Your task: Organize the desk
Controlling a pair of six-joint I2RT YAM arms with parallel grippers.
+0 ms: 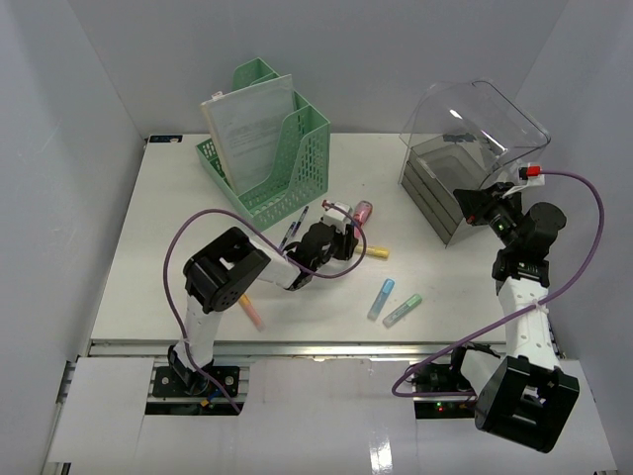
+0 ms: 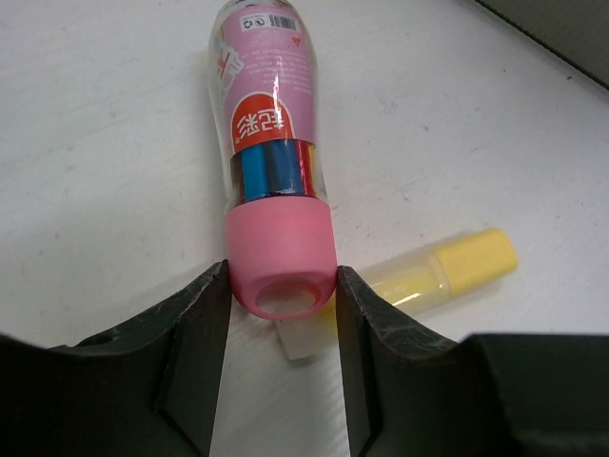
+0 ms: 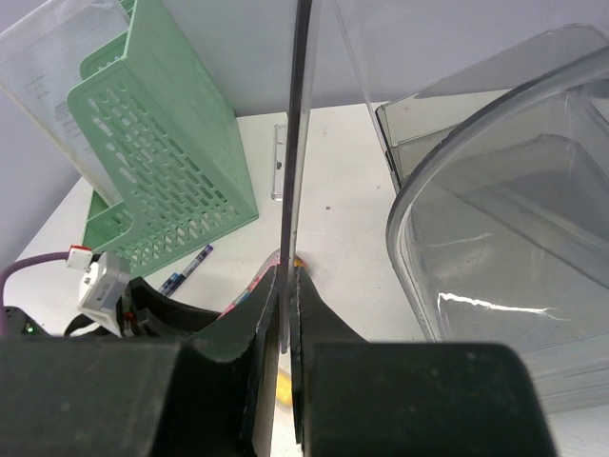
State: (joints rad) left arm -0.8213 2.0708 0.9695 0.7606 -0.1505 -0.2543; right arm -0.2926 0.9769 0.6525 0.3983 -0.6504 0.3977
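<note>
Left jaws pinch the pink bottle (image 2: 271,143) only by its rounded cap, so it may slip on lifting. Right jaws pinch the thin clear lid (image 1: 485,114), which could slide free.

Plain grey walls (image 1: 59,148), even light

My left gripper (image 2: 283,284) clasps the pink cap (image 2: 281,249) of a clear bottle (image 2: 269,143) lying on the white desk (image 2: 105,162), one black finger against each side. A yellow highlighter (image 2: 459,268) lies just right, its clear end tucked behind the cap.
</note>
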